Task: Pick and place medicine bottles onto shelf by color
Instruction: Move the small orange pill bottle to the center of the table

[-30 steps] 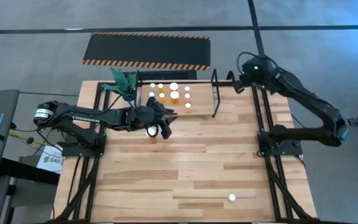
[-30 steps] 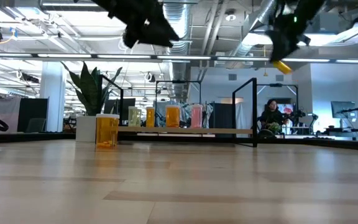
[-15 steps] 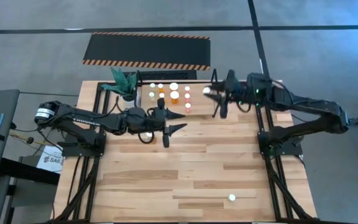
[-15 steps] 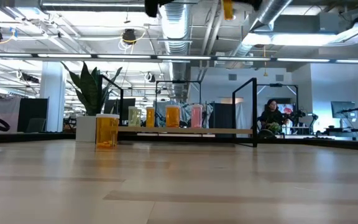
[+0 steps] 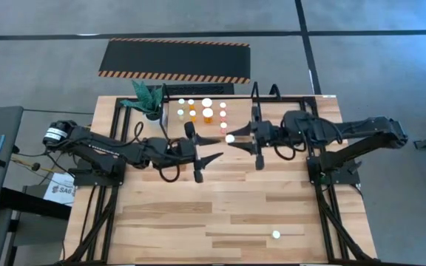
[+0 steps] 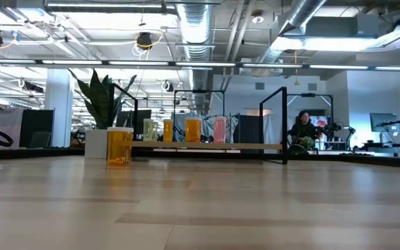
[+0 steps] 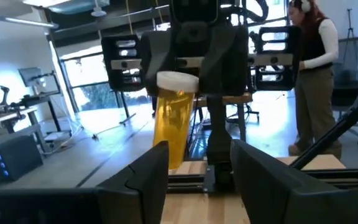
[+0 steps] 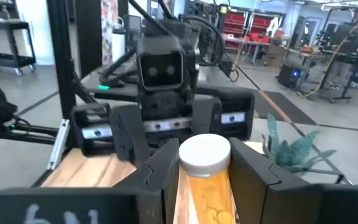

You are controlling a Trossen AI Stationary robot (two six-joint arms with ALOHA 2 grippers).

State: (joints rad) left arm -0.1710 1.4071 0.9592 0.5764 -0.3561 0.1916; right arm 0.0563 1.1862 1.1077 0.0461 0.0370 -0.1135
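A yellow-orange bottle [image 8: 205, 180] with a white cap is pinched between the fingers of the right gripper [image 5: 231, 139], held clear of the table just in front of the shelf [image 5: 239, 111]. The left wrist view shows the same bottle [image 7: 173, 118] hanging cap-up in that gripper, facing the left arm.

The left gripper [image 5: 207, 148] hovers above the table opposite it, fingers spread and holding nothing; its tips point toward the held bottle, with a gap between them.

On the shelf stand rows of white-capped bottles [image 5: 202, 111]: yellow, orange and pink bodies show in the low view [image 6: 184, 130]. One orange bottle [image 6: 119, 146] stands alone on the table, in front of the shelf. A further white-capped bottle [image 5: 276, 235] sits near the table's front edge, well apart from the rest.

A plant [image 5: 146, 97] stands at the shelf's left end. A striped mat [image 5: 174, 59] lies on the floor beyond the table [image 5: 235, 199]. A person [image 6: 302, 130] sits in the room behind.
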